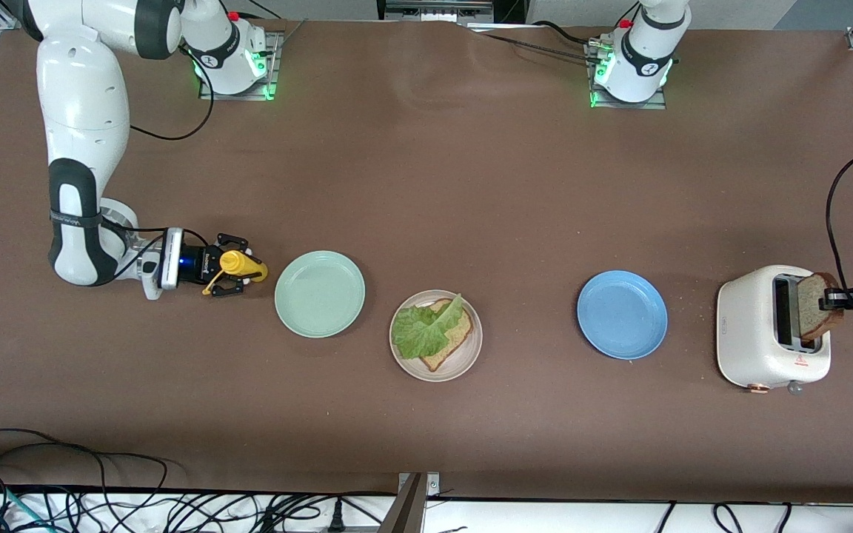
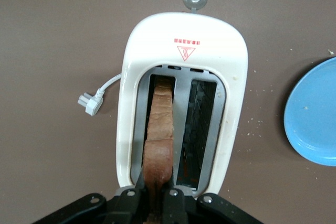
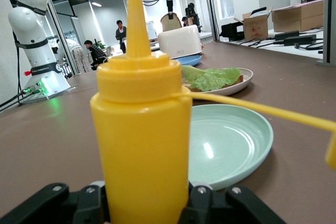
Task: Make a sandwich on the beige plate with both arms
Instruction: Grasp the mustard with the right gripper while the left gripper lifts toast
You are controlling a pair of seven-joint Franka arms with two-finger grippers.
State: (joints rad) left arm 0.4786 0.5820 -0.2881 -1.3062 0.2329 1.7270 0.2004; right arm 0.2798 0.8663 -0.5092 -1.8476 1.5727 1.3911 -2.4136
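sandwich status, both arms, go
Left gripper shut on bread slice in toaster. Right gripper at yellow squeeze bottle. Beige plate: bottom slice and lettuce, no top. Nothing in the way.

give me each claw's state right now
Left claw: shut on the bread slice standing in the toaster.
Right claw: shut on the yellow bottle, held above the table.

High front camera facing robots, 2 close wrist cameras, toaster (image 1: 771,329) shared
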